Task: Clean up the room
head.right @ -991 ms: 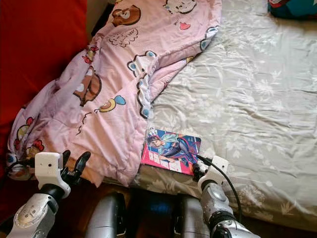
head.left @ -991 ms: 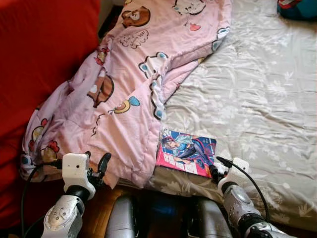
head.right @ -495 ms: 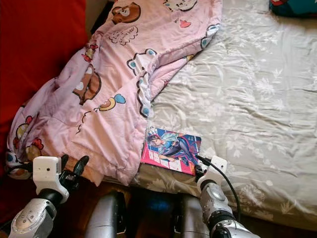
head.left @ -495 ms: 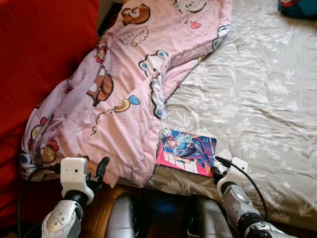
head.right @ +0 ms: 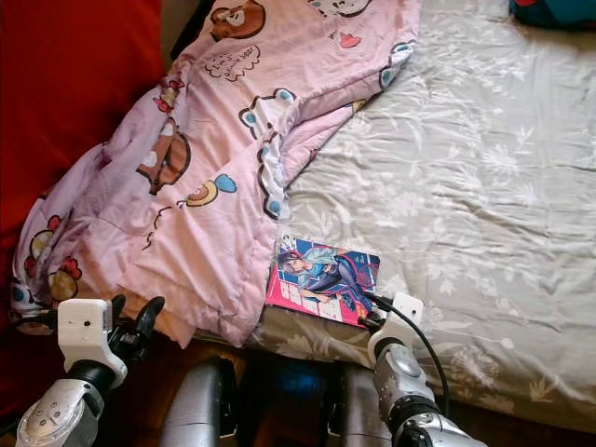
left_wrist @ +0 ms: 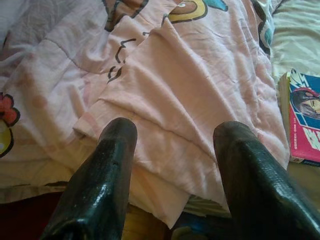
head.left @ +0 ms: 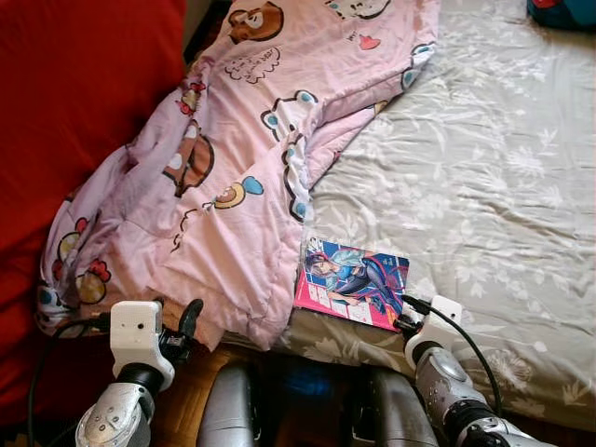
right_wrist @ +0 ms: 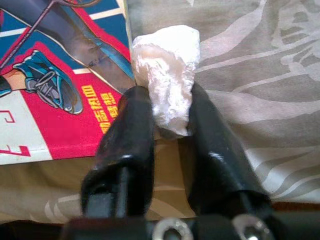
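Note:
A crumpled white tissue (right_wrist: 167, 70) lies on the grey floral bed sheet (head.left: 484, 177) at the book's corner, and my right gripper (right_wrist: 165, 125) is shut on it at the bed's near edge. The comic book (head.left: 352, 284) with a red and blue cover rests flat beside it. A pink cartoon-print blanket (head.left: 233, 177) is bunched over the bed's left side and hangs off the edge. My left gripper (left_wrist: 175, 137) is open, hovering just before the blanket's hanging hem (left_wrist: 160, 170).
A red sofa (head.left: 65, 121) runs along the left of the bed. A blue and red object (head.left: 563, 11) sits at the bed's far right corner. Wooden floor (head.left: 191, 400) shows below the bed edge by my legs.
My left arm has sunk lower and a little left, away from the blanket's edge. The right gripper stays at the book's corner. The view has shifted slightly.

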